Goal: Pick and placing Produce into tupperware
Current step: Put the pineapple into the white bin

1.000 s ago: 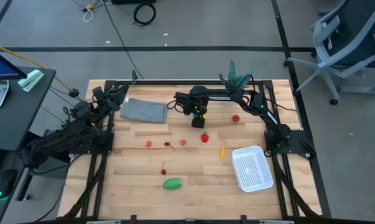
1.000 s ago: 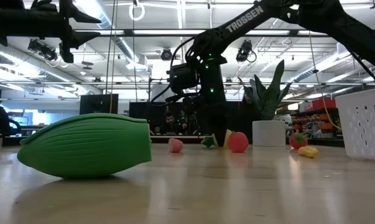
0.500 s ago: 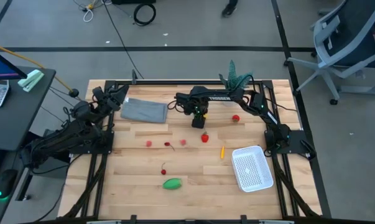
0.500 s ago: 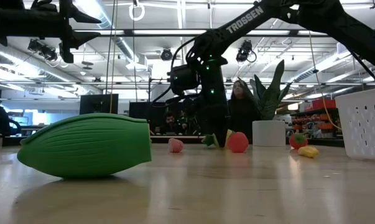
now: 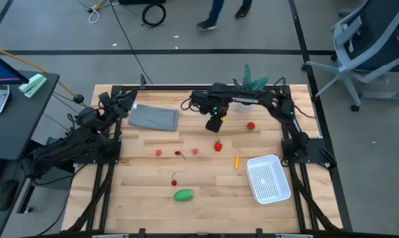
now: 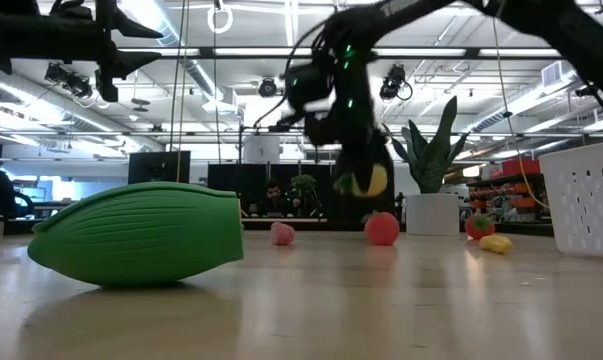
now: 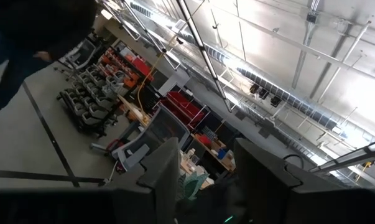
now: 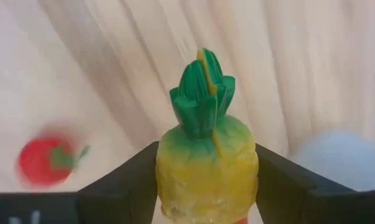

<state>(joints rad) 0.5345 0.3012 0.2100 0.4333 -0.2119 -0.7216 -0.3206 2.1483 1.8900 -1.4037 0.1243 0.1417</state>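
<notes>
Toy pineapple [image 8: 206, 165] is clamped in the right pincer [image 5: 216, 121], lifted clear of the counter [image 5: 206, 185] at upper centre — presumably for carriage to the tupperware [image 5: 268, 178], lower right. Left pincer [image 5: 120, 100] is parked upper left, fingers apart — nothing held.

both arms are dark, near-black, built of jointed segments with black cables looped along them — the right arm [image 5: 272, 106] shows a small green light near its wrist. the right claw [image 8: 206, 186] has broad, flat, matte black fingers [image 8: 122, 186] with angular edges.
</notes>
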